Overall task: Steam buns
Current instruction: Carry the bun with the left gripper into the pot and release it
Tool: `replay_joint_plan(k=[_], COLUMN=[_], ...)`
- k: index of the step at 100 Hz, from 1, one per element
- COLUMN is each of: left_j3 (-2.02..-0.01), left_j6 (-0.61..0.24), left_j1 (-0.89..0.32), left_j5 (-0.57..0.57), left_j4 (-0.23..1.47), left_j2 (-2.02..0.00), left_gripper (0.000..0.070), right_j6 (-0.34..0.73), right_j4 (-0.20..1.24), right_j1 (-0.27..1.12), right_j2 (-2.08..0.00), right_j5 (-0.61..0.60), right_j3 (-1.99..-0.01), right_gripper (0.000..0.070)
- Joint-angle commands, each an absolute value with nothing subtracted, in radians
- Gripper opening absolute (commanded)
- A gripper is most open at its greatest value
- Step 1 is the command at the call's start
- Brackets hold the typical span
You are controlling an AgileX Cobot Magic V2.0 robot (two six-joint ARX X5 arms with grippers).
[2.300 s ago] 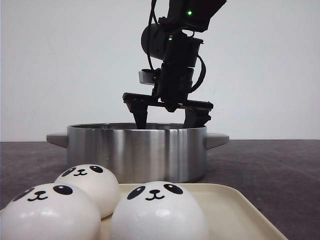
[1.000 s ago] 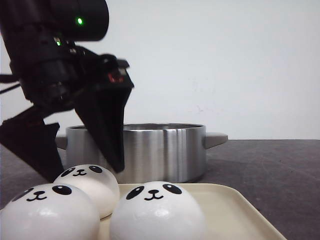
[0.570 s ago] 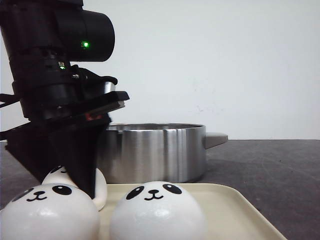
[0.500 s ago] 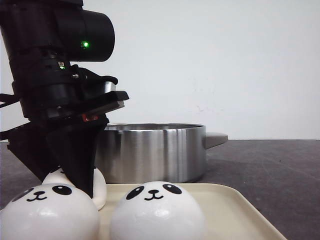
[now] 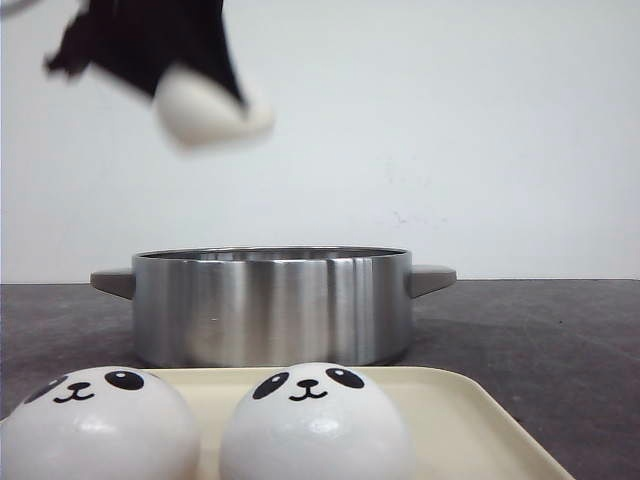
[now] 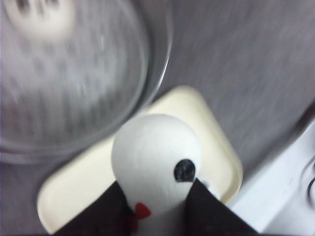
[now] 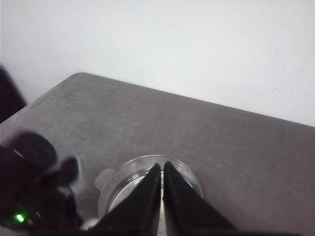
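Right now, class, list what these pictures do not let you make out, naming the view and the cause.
- Front view: held bun's face and left end effector, motion-blurred, cropped at top.
- Front view: pot interior, hidden by its wall.
- Left wrist view: bun in pot, blurred, cut off.

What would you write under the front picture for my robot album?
Left gripper lifts a panda bun high above the steel pot; two buns wait on the tray.

Plain white wall point(image 5: 480, 130), dark tabletop point(image 5: 540, 330)
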State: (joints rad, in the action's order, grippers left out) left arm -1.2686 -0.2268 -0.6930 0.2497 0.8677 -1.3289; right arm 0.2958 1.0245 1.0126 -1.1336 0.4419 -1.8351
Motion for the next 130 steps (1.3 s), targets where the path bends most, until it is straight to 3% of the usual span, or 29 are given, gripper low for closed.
replay_joint_plan(k=[1, 33, 50, 108, 123, 130], left_j3=[-1.345, -1.593, -1.612, -1.612, -1.612, -1.612], left_j6=[-0.208, -0.127, -0.106, -0.099, -0.122, -0.135], left_j1=[-0.680, -0.558, -0.516, -0.458, -0.457, -0.457], left_j5=[0.230, 0.165, 0.070, 0.079, 0.079, 0.080], left_j4=[0.861, 0.903, 0.892, 0.729, 0.727, 0.729], left_j2=[-1.364, -1.590, -1.732, -1.973, -2.014, -2.028], left_gripper=[0.0010, 0.0010, 0.0010, 0.0012, 0.0046, 0.0128], right_j6=[0.307, 0.303, 0.303, 0.337, 0.355, 0.360], right_j4=[1.019, 1.019, 1.019, 1.112, 1.126, 1.135], right_j1=[1.025, 1.033, 1.033, 1.033, 1.033, 1.033], right_j2=[-1.143, -1.143, -1.143, -1.143, -1.143, -1.143], right_j5=[0.446, 0.447, 0.447, 0.447, 0.447, 0.447], right_j3=[-1.850, -1.849, -1.849, -1.848, -1.848, -1.848], right_gripper=[0.0001, 0.0001, 0.0001, 0.0001, 0.0001, 0.0001])
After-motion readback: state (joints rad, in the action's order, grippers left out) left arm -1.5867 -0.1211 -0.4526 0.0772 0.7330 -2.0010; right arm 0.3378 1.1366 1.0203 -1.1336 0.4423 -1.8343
